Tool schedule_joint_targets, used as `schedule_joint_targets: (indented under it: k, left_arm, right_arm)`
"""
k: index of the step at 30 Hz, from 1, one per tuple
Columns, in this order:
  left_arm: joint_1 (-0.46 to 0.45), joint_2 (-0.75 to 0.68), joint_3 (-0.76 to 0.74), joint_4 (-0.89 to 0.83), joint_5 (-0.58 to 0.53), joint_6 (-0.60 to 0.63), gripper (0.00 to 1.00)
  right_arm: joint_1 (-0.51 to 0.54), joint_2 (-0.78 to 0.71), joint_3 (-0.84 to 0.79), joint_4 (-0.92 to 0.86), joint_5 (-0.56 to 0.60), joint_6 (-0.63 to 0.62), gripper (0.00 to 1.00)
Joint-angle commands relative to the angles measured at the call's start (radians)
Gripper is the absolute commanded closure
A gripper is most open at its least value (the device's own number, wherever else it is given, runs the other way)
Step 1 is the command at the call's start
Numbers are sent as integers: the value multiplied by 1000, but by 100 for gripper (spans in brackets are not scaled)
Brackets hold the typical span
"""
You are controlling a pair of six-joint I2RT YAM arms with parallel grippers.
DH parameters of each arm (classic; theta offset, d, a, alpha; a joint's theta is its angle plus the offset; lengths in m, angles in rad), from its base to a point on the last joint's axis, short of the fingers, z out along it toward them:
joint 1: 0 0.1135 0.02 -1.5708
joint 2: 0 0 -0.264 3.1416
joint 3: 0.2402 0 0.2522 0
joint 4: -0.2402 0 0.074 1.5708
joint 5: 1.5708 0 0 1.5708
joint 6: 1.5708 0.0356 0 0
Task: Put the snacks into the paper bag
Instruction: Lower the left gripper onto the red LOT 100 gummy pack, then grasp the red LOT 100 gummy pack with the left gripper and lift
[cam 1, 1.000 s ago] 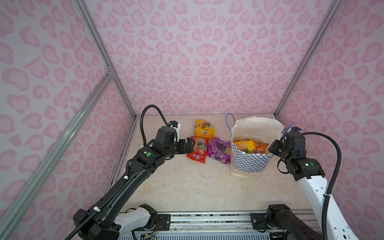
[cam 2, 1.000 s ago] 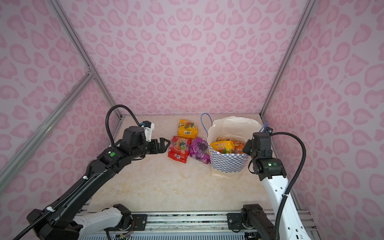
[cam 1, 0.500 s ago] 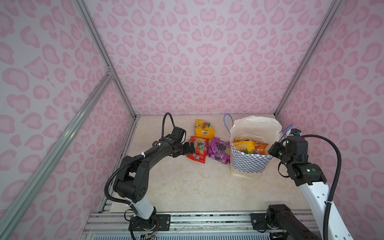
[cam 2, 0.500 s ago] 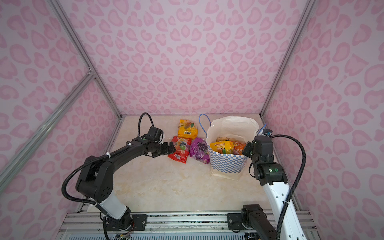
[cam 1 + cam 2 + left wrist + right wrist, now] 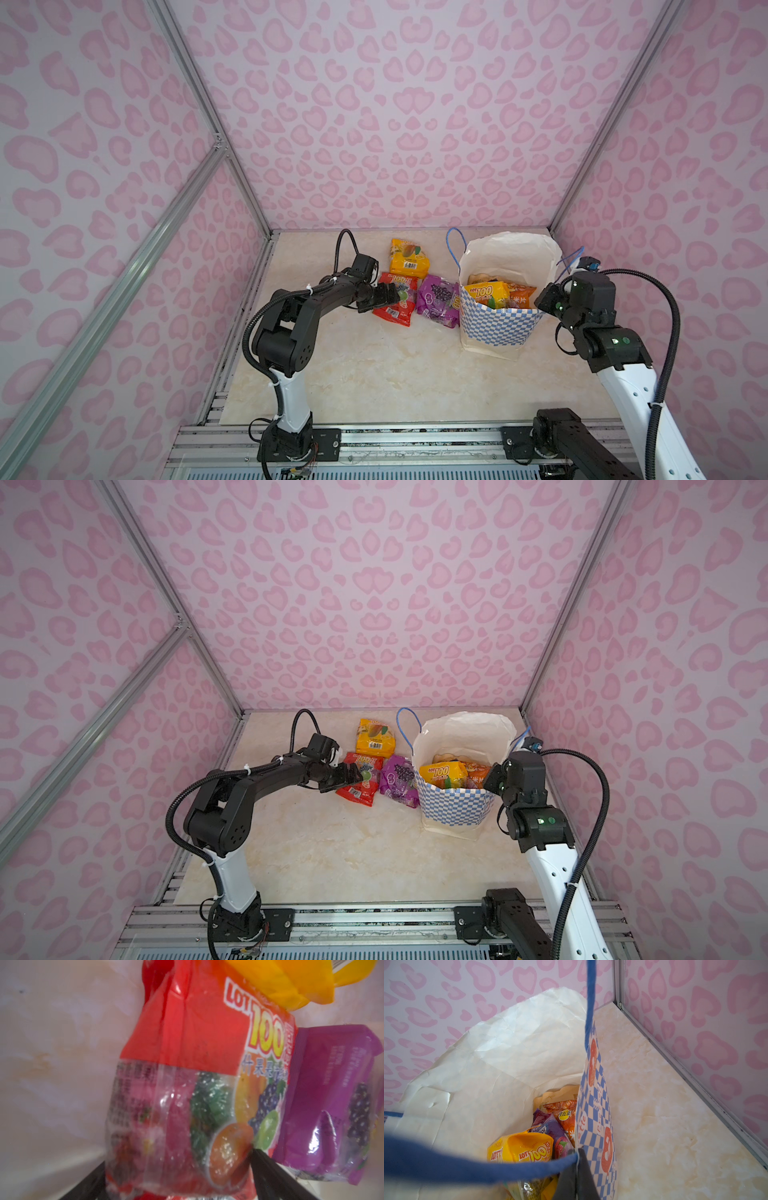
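Straddling the glossy red fruit-print pouch (image 5: 187, 1032) with the left gripper (image 5: 390, 296) spread wide; pinching the checkered rim of the tall cream-white paper bag (image 5: 498, 328) in the clamped-together right gripper (image 5: 576, 1169).

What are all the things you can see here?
paper bag: one, cream with blue checks, table's right side.
bagged snacks: four, yellow packet, purple packet, orange chips, tan pouch, inside paper bag.
loose snacks: three, yellow pouch, red pouch, purple pouch, on table beside paper bag.
table: one, cream marble, below everything.
walls: three, pink-patterned, around table.
left tool: one, black, open around red pouch.
right tool: one, black, shut on paper bag's rim.
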Motion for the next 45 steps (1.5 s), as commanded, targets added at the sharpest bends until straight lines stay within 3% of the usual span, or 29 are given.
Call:
schedule_joint_targets:
  k: [1,10,16,21,24,34,45]
  left_arm:
    - [-3,38,16,24,39,-17,9]
    - [-19,84,29,35,57,-45,24]
    - [-26,51,18,41,61,-55,49]
    - [-28,15,16,35,72,-70,76]
    - [-28,-22,12,30,75,-78,83]
    - [-29,-208,-19,-37,18,-80,95]
    - [-29,-472,-59,-161,-114,-44,97]
  right_arm:
    - [1,-1,-8,54,-12,-8,100]
    - [0,-1,-9,58,-23,-9,100]
    - [1,-2,-11,61,-28,-10,100]
    - [0,-2,-12,63,-30,-10,100]
    - [0,-3,-13,65,-32,-11,100]
    - [-2,-8,-12,67,-34,-11,100]
    - [-8,-2,-8,68,-43,-11,100]
